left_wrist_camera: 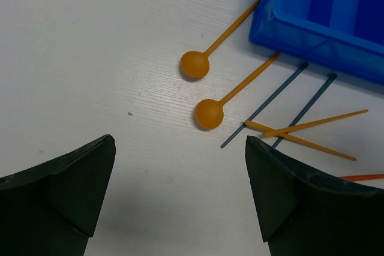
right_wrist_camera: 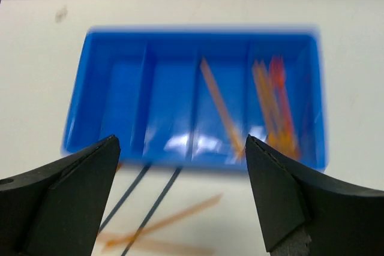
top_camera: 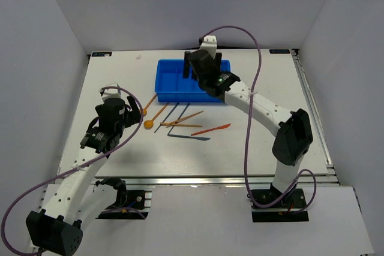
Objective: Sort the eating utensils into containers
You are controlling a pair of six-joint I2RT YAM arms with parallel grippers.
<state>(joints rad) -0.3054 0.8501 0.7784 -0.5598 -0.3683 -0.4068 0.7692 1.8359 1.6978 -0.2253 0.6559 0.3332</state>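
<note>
The bright blue tray [top_camera: 171, 88] stands at the back middle. In the right wrist view its third compartment [right_wrist_camera: 219, 106] holds one orange stick and its rightmost one [right_wrist_camera: 276, 103] several orange and red utensils. My right gripper [top_camera: 191, 71] [right_wrist_camera: 180, 142] hangs open and empty over the tray's near wall. Two orange spoons [left_wrist_camera: 195, 64] [left_wrist_camera: 209, 113], two dark blue sticks [left_wrist_camera: 270, 101] and crossed orange sticks [left_wrist_camera: 312, 123] lie on the table in front of the tray. My left gripper [top_camera: 127, 111] [left_wrist_camera: 180, 142] is open and empty, just left of the spoons.
A red-orange utensil [top_camera: 211, 129] and a dark blue one [top_camera: 189, 136] lie nearer the front. The tray's two left compartments [right_wrist_camera: 129, 106] look empty. White walls close in the table at the left, back and right.
</note>
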